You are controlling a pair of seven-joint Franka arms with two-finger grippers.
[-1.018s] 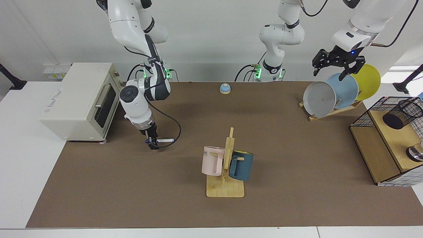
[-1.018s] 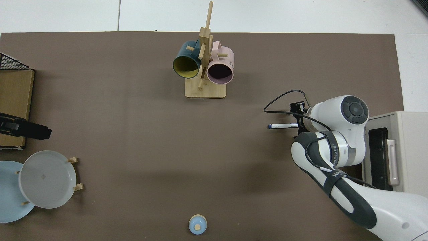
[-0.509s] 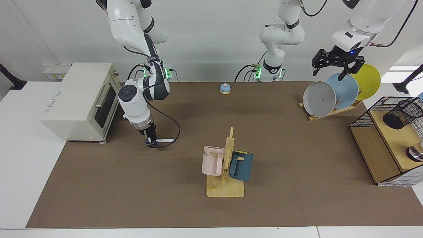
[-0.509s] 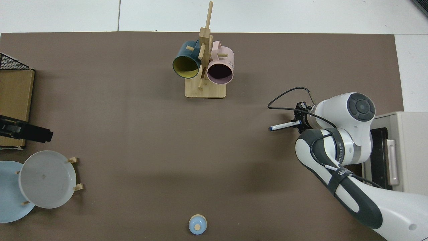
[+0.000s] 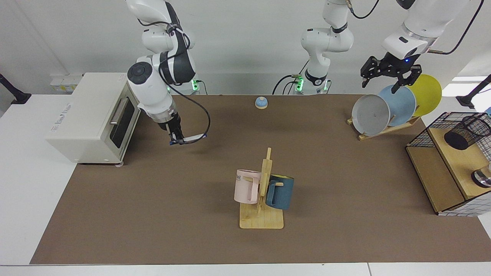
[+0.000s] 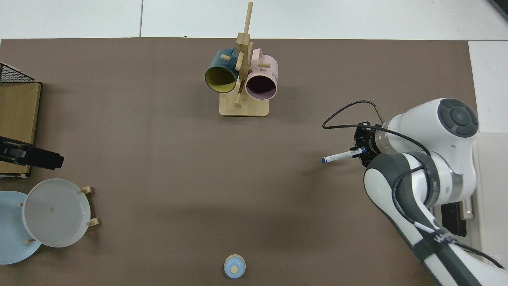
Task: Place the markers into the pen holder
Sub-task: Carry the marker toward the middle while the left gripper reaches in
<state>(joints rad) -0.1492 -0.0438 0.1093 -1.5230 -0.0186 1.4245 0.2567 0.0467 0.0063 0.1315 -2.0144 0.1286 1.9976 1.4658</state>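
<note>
Markers were what you were after, and only one showed: your right hand (image 5: 177,141) was clamped on one end of the marker (image 5: 193,138), holding it clear above the tabletop (image 5: 153,214) with its far end tilted slightly up. From above, that marker (image 6: 342,155) pointed away from the hand (image 6: 362,151) toward the middle of the brown mat. Going by bulk, you had the cream toaster oven (image 5: 92,115) just beside that arm, and at the opposite end the boxy wire-and-wood rack (image 5: 441,180). On the rack's upper wooden shelf stood the pen holder (image 5: 466,132), upright, well apart from the marker. Near it, three plates (image 5: 395,107) leaned in a wooden stand, and your left hand (image 5: 387,78) hung just above them, its fingers spread and holding nothing. At mid-table stood the wooden mug tree (image 5: 262,195) with a pink mug (image 5: 245,186) and a dark blue mug (image 5: 280,191). Smallest was the blue bell (image 5: 261,102) by the far edge.
</note>
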